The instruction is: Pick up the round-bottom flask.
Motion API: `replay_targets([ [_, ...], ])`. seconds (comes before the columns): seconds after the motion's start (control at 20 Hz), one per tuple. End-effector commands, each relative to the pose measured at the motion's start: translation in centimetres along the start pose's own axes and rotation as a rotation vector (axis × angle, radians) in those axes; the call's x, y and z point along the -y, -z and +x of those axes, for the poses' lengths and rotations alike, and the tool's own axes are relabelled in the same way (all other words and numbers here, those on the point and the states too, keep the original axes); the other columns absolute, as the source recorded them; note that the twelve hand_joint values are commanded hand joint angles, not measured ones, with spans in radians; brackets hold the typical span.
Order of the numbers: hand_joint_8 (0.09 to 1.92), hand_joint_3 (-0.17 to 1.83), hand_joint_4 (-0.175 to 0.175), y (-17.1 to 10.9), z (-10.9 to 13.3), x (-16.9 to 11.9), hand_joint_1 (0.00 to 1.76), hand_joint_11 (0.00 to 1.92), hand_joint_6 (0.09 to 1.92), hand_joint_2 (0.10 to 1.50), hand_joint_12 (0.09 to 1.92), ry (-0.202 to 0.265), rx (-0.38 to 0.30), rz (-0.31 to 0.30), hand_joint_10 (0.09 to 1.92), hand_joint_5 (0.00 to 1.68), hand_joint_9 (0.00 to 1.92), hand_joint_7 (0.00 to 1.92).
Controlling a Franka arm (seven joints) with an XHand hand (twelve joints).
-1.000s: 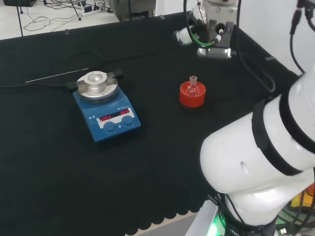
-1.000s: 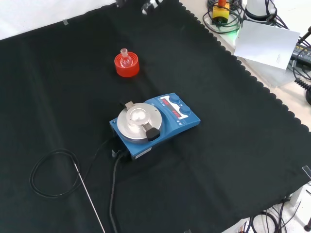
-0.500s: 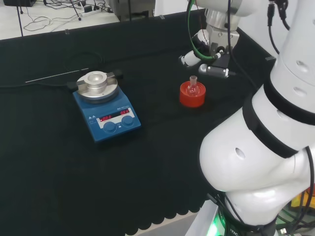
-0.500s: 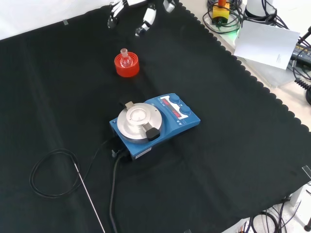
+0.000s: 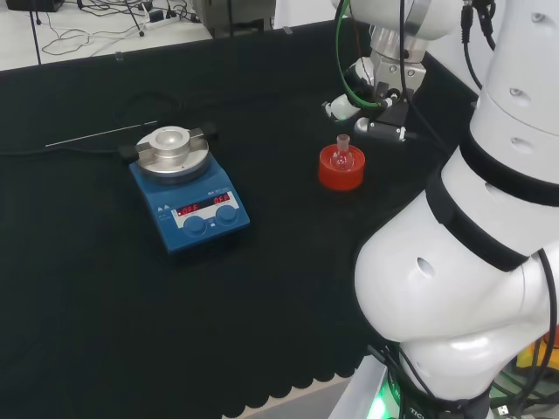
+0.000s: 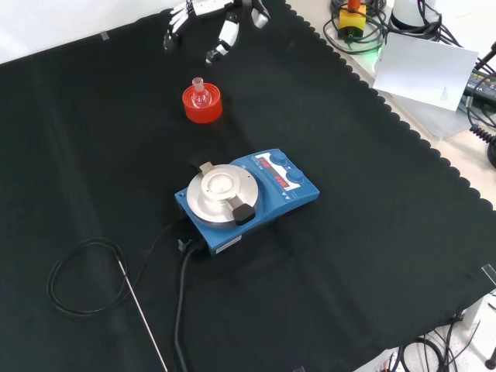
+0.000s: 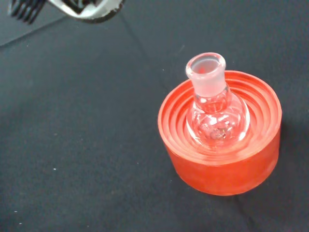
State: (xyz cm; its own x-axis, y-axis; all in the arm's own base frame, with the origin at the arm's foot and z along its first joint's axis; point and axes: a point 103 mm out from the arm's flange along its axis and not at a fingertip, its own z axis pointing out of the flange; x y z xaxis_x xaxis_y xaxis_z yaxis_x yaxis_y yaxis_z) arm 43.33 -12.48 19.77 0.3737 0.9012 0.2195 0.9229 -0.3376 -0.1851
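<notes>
Flask: small clear glass round-bottom flask with a short frosted neck, upright, near the centre right of the wrist view; in the front view it stands at the upper middle of the frame.
Stand: red ribbed ring stand; the bulb sits in its stepped hollow, the neck rising free above the rim.
Surface: black cloth-covered surface.
Robot hand: black and white robot hand, fingers spread and holding nothing, near the flask at the upper edge of the front view, not touching it.
Handling (judged): light, rigid, smooth and brittle; apparently empty.
Grasp site (judged): the exposed neck, since the stand shields the bulb; lift straight up.
Bystander: blue hotplate stirrer with round metal top, well apart.
</notes>
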Motion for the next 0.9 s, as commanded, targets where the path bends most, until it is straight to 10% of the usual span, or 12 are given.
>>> replay_targets([
  [0.05,0.67,0.57,-0.025,-4.0,-2.8,-2.0,0.8,0.16,0.09,0.69,1.4,-0.039,0.006,0.073,0.67,0.53,0.49,0.32],
  [0.9,0.68,0.58,-0.036,-7.4,-3.9,-2.8,0.81,0.17,0.09,0.66,1.4,-0.049,0.003,0.123,0.67,0.56,0.49,0.32],
])
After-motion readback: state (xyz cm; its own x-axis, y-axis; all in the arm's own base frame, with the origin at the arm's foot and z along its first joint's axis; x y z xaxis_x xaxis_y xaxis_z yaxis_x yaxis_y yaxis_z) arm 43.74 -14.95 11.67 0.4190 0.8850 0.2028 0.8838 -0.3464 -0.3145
